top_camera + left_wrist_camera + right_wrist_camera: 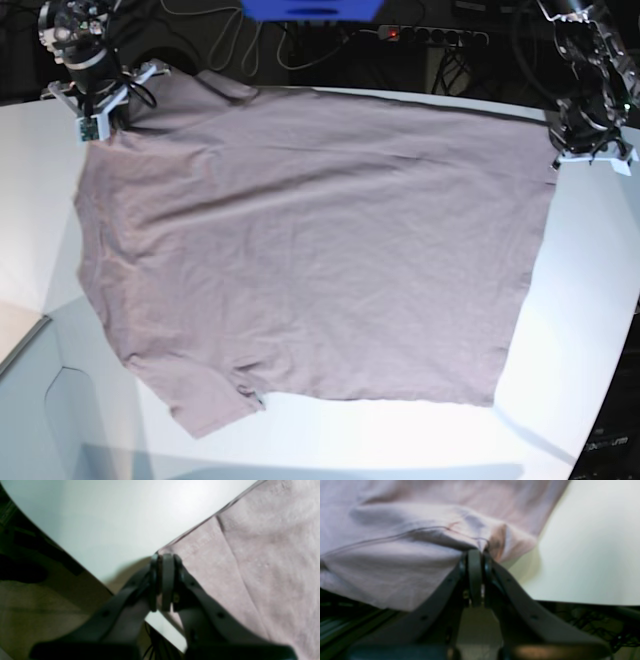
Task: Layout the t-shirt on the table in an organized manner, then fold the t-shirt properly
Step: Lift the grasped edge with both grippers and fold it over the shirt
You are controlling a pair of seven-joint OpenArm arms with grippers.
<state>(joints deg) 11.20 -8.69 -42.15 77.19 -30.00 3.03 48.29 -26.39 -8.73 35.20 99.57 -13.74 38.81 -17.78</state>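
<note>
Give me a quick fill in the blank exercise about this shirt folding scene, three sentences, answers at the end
1. The t-shirt lies spread across the white ____.
2. The right gripper is shut on a bunched part of the ____.
3. The left gripper pinches a ____ of the cloth near the table edge.

Missing words: table; t-shirt; corner
</note>
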